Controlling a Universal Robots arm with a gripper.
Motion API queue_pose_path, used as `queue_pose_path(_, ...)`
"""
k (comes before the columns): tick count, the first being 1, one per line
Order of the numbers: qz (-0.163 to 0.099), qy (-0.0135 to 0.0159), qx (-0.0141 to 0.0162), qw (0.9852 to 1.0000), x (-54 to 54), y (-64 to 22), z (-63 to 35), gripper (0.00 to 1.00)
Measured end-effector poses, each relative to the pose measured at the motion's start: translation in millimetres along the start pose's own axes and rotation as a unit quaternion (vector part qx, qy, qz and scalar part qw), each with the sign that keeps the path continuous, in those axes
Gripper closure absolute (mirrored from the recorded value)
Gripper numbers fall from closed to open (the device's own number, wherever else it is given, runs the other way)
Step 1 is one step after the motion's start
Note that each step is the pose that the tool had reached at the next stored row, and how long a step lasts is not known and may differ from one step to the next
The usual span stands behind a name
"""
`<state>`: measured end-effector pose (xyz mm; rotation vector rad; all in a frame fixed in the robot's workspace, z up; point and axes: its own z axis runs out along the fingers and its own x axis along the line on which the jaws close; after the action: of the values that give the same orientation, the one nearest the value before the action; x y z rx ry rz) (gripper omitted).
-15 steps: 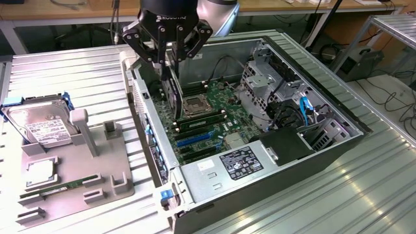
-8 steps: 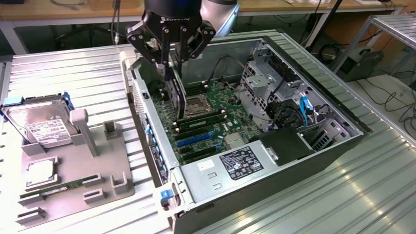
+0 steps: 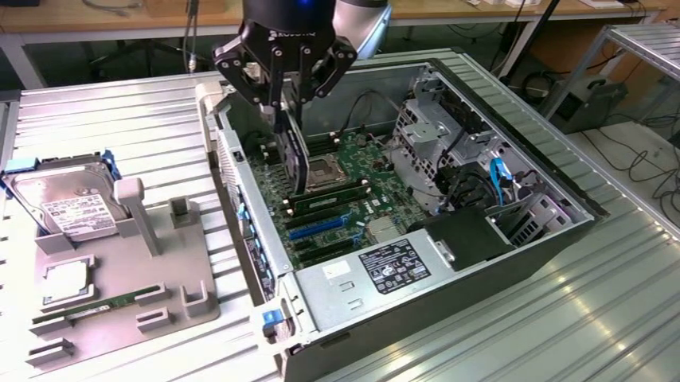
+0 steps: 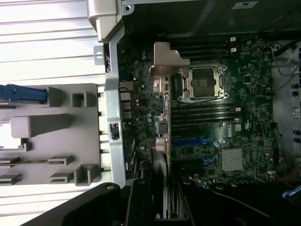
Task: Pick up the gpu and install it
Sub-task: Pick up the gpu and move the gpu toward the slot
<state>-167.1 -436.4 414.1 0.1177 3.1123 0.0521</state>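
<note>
The gpu (image 3: 299, 155) is a slim black card that hangs on edge below my gripper (image 3: 287, 102), which is shut on its upper edge. It hovers inside the open computer case (image 3: 531, 239), over the green motherboard (image 3: 356, 171) near the CPU socket and apart from the board. The blue expansion slots (image 3: 318, 228) lie nearer the case's front end. In the wrist view the gpu's silver end bracket (image 4: 162, 70) stands over the board, and the card's thin edge runs back to my gripper (image 4: 159, 207).
A grey fixture plate (image 3: 170, 278) at the exterior view's left carries a silver hard drive (image 3: 69, 207), a green RAM stick (image 3: 91, 306) and a CPU (image 3: 66, 278). Inside the case are a drive cage (image 3: 425, 143), cables and a power supply (image 3: 388, 267).
</note>
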Motion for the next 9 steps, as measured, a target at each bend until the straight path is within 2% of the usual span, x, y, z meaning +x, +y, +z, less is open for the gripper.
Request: queue_pose_path(9, 0.000, 0.0000, 0.0000, 1.0000, -3.9, 0.2, 4.3, 0.74)
